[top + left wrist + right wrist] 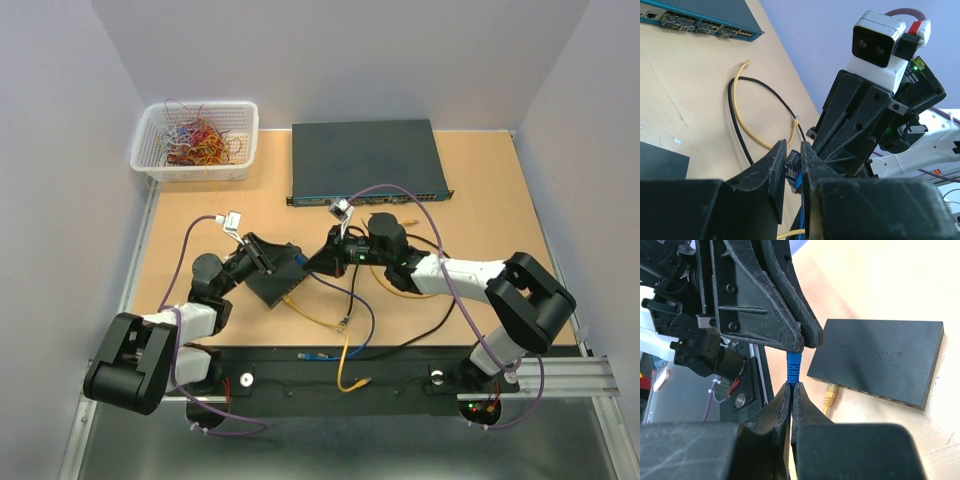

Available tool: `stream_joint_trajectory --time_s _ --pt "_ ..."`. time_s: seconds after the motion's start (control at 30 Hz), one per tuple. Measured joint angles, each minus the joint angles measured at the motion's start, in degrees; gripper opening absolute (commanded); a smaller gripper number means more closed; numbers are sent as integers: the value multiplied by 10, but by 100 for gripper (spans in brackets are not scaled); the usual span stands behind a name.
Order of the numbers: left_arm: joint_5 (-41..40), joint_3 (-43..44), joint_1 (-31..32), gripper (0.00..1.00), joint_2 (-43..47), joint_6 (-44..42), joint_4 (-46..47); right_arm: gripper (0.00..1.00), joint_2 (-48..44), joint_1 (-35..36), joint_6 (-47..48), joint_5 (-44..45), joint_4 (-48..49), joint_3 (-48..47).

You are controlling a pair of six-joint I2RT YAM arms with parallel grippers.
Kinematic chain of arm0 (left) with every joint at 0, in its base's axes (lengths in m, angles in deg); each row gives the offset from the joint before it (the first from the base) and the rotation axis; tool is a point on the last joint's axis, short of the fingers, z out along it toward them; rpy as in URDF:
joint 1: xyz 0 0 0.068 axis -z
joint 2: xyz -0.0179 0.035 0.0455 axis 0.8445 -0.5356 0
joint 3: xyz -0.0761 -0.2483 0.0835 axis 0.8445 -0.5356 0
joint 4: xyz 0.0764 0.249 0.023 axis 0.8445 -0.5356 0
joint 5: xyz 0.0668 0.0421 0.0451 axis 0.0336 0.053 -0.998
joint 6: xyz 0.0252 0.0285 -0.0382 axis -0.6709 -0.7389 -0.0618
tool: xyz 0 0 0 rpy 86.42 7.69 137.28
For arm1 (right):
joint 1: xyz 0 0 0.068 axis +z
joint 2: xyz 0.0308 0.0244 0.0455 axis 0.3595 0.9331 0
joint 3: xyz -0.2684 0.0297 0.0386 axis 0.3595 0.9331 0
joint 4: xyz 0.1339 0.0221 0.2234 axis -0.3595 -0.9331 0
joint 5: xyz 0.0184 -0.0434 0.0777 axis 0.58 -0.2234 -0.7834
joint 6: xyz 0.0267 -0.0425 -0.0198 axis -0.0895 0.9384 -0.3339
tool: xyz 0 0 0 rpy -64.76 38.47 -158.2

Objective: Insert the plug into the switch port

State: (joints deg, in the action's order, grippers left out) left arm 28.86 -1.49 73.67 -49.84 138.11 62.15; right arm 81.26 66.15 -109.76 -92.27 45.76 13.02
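Note:
A blue plug (793, 167) on a blue cable is held between both grippers, in the air beside the small flat black box (278, 287). My left gripper (793, 150) is shut on the plug's head. My right gripper (791, 385) is shut on the blue cable just behind the ribbed boot (794, 366). In the top view the left gripper (268, 256) and right gripper (318, 258) meet tip to tip over the box's right end. The box (880, 360) lies flat; its row of ports faces the near edge, and a yellow plug (830, 396) sits in one.
The large dark rack switch (365, 160) lies at the back. A white basket (195, 140) of coloured wires stands back left. Loose yellow (322, 316) and black (735, 120) cables and the other end of the held blue (315, 355) cable lie on the table between the arms.

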Motion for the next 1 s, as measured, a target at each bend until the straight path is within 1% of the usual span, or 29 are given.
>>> stream_joint_trajectory --time_s 0.1,0.13,0.17,0.23,0.27,0.3,0.33,0.37,0.43,0.57,0.67,0.77,0.87,1.0 --pt "1 0 0 15 0 -1 0 0 0 0 0 1 0 0" --pt "2 0 0 11 0 -2 0 1 0 0 0 2 0 0" --pt "2 0 0 9 0 -4 0 17 0 0 0 3 0 0" --pt "2 0 0 6 1 -9 0 37 0 0 0 7 -3 -1" --pt "2 0 0 2 2 -12 0 49 0 0 5 12 -9 -5" --pt "1 0 0 0 7 -19 -1 55 -1 0 13 24 -23 -12" --pt "-1 1 0 0 11 -24 -4 64 -2 1 22 34 -34 -19" --pt "-5 3 0 0 21 -33 -12 67 -5 1 28 45 -49 -27" --pt "-18 20 0 0 45 -47 -56 70 -25 3 58 81 -87 -40" --pt "-54 72 2 0 80 -71 -174 69 -71 13 118 164 -157 -66" --pt "-89 117 4 0 88 -80 -277 68 -97 29 155 217 -179 -75" --pt "-113 146 3 0 88 -83 -352 67 -114 56 184 266 -193 -76" --pt "-127 155 4 0 88 -83 -404 64 -107 80 205 303 -207 -80" --pt "-135 155 4 0 88 -83 -440 62 -73 95 220 330 -223 -97"
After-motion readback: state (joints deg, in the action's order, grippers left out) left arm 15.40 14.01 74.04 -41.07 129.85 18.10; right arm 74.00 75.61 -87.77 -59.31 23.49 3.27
